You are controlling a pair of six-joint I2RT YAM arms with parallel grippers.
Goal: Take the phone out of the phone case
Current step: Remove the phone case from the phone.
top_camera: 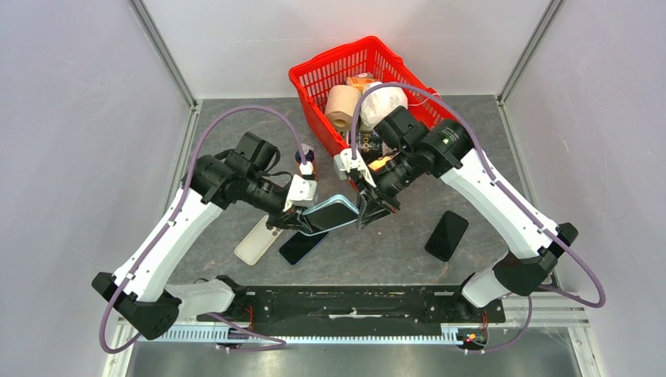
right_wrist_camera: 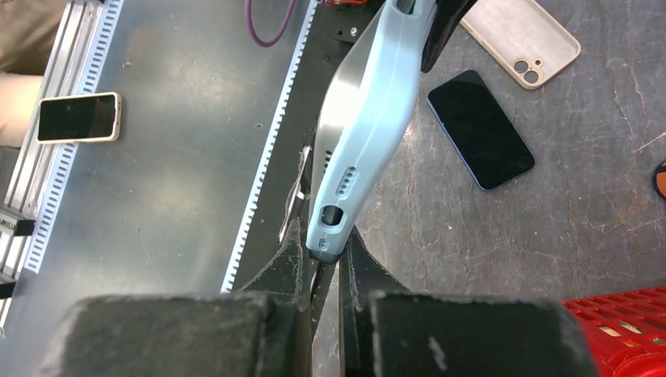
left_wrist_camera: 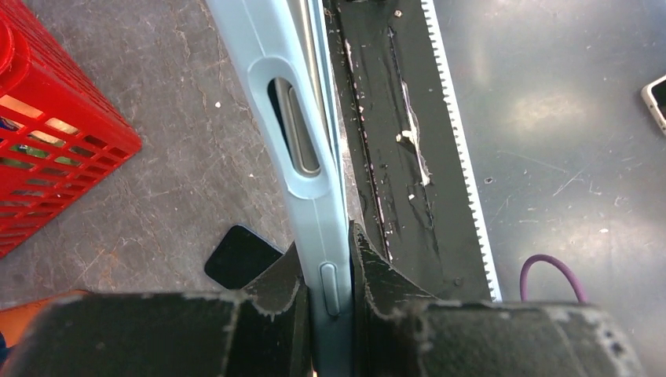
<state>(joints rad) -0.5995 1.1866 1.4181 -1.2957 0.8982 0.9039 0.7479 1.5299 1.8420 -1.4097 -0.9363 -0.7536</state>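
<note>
A light blue phone case [right_wrist_camera: 369, 118] with the phone [top_camera: 331, 214] inside hangs above the table between both arms. My left gripper [left_wrist_camera: 330, 271] is shut on one end of the case [left_wrist_camera: 302, 118], its fingers pressed on the front and back faces. The phone's metal side shows through the case's side cutout [left_wrist_camera: 302, 137]. My right gripper [right_wrist_camera: 328, 251] is shut on the opposite bottom corner of the case, near the port holes. In the top view the left gripper [top_camera: 302, 222] and right gripper [top_camera: 365, 214] face each other across the case.
A bare black phone [top_camera: 302, 246] and a beige case [top_camera: 257, 239] lie on the table under the left gripper. Another black phone [top_camera: 447, 235] lies to the right. A red basket [top_camera: 314, 78] with paper rolls stands behind.
</note>
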